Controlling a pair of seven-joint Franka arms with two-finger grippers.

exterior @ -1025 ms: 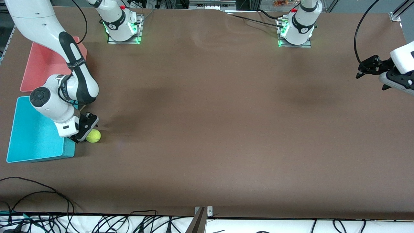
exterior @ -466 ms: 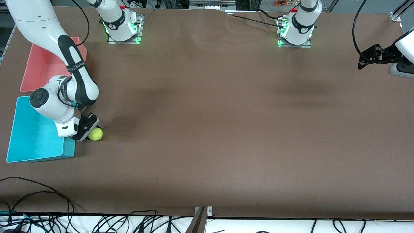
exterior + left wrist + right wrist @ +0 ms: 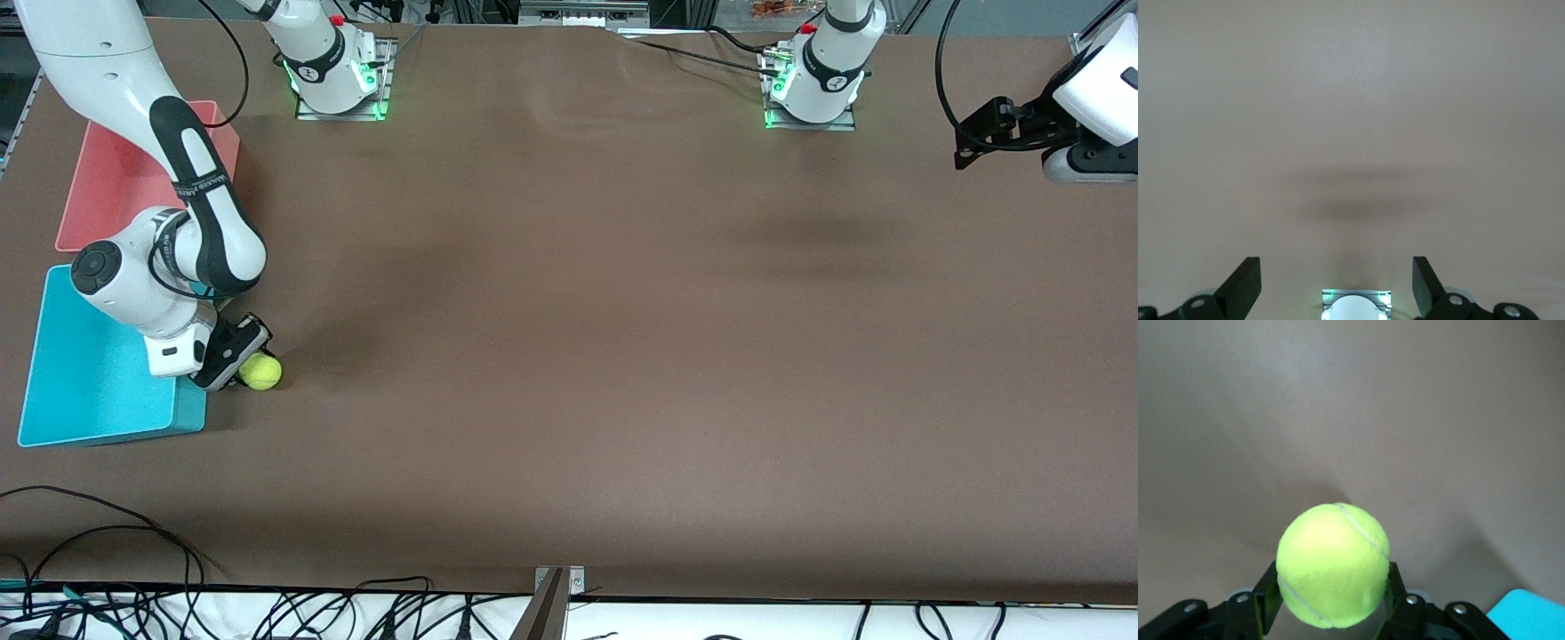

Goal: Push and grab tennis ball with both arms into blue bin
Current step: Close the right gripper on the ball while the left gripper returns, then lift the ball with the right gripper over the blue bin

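Note:
The yellow-green tennis ball point(image 3: 260, 372) rests on the brown table right beside the blue bin point(image 3: 98, 391), on the bin's side toward the left arm's end. My right gripper point(image 3: 250, 364) is low at the table and shut on the ball. In the right wrist view the ball point(image 3: 1333, 565) fills the gap of the right gripper point(image 3: 1331, 590), a black finger point(image 3: 1269, 597) pressed against each side, and a corner of the blue bin point(image 3: 1531, 613) shows. My left gripper point(image 3: 963, 149) hangs open and empty in the air over the left arm's end of the table; the left wrist view has the left gripper point(image 3: 1336, 283) spread wide.
A pink bin point(image 3: 107, 178) stands beside the blue bin, farther from the front camera. The two arm bases point(image 3: 336, 80) point(image 3: 811, 89) sit along the table's edge farthest from the front camera. Cables point(image 3: 107, 542) lie along the edge nearest to it.
My right gripper has shut on the tennis ball, which shifted slightly. The left arm has swung its open gripper up and toward the bases.

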